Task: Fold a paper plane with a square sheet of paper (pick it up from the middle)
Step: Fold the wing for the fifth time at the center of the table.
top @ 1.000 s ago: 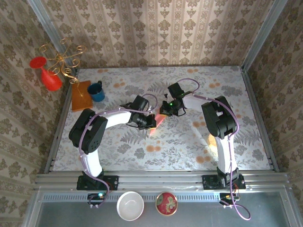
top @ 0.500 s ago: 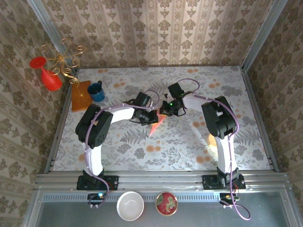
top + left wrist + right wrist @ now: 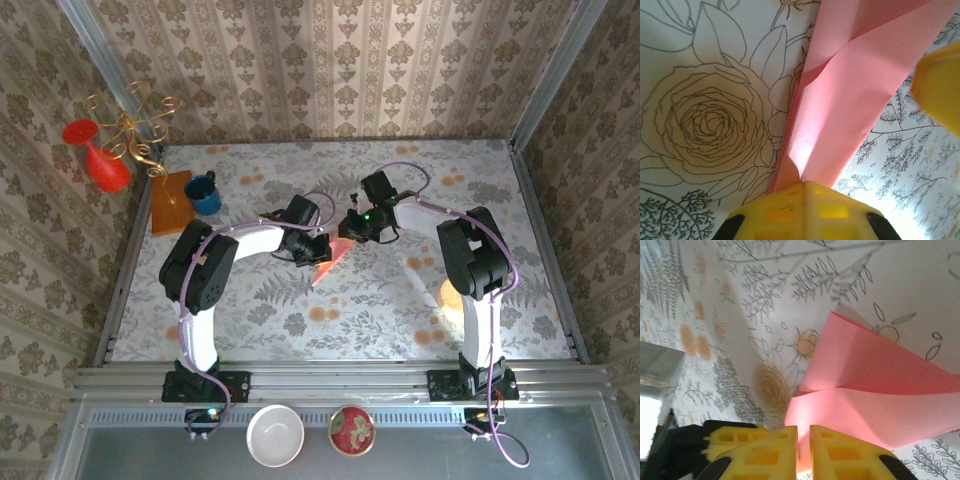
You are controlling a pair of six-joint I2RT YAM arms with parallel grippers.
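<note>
- Top view: the left gripper (image 3: pixel 319 251) and right gripper (image 3: pixel 351 230) meet near the middle of the table (image 3: pixel 420 300), close to each other.
- The paper (image 3: pixel 330 266) lies folded between them, a pink pointed strip. It runs from the grippers down toward the near side, and its tip rests on the tablecloth.
- From here both grippers sit on the upper end of the paper. How wide the jaws stand is too small to tell.
- A blue mug (image 3: pixel 204 194) stands at the far left, just beside an orange board (image 3: pixel 168 203). A red vase (image 3: pixel 103 160) and a gold candle stand (image 3: pixel 133 128) are against the left wall.
- A white bowl (image 3: pixel 276 435) and a red bowl (image 3: pixel 352 430) sit on the ledge below the table, between the arm bases.
- Left wrist view: the left gripper (image 3: pixel 805 192) has its yellow pads pressed together on the paper's (image 3: pixel 855 85) near end, so it is holding it.
- The paper rises from the pads in layered folds, with one flap creased across the top. Rose-print cloth lies under it.
- A blurred yellow shape (image 3: pixel 940 85) juts in at the right edge, over the paper's side.
- Right wrist view: the right gripper (image 3: pixel 803 436) has its two yellow fingers slightly apart, with the paper only showing through the gap.
- The paper spreads up and right from the fingers as two overlapping flaps. The upper one is darker, and its corner lifts off the cloth.
</note>
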